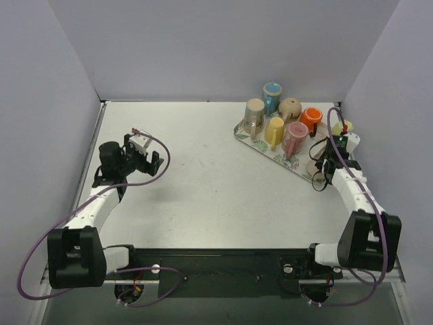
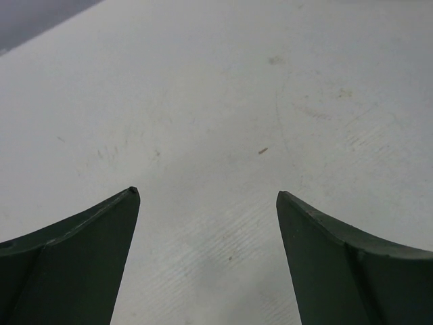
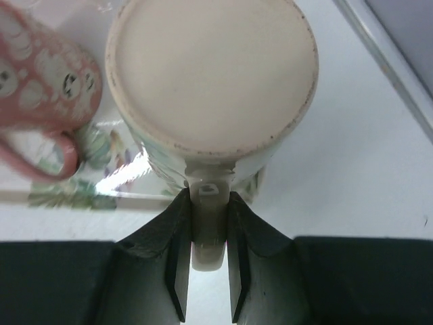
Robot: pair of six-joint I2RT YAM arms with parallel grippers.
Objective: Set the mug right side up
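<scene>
In the overhead view the dark base plate (image 1: 216, 265) that carries both arms sits nearest, along the near edge of the bench (image 1: 203, 183). The left pincer (image 1: 155, 164) hangs over bare bench on the left side. The right pincer (image 1: 321, 170) is at the near right end of a patterned tray (image 1: 243, 133), which carries a cluster of coloured mugs (image 1: 284, 122).

The left wrist view shows that pincer's dark fingers (image 2: 88, 257) spread wide with nothing between them, only scuffed bench below.

In the right wrist view the right pincer's fingers (image 3: 172, 250) are pinched narrow on the handle (image 3: 208, 233) of a cream mug (image 3: 213, 74). The mug is upside down, its flat base toward the camera, over the tray's edge. Whether it rests there or is lifted cannot be told. Just beside it on the left, a pink patterned mug (image 3: 40, 88) sits on the tray.
</scene>
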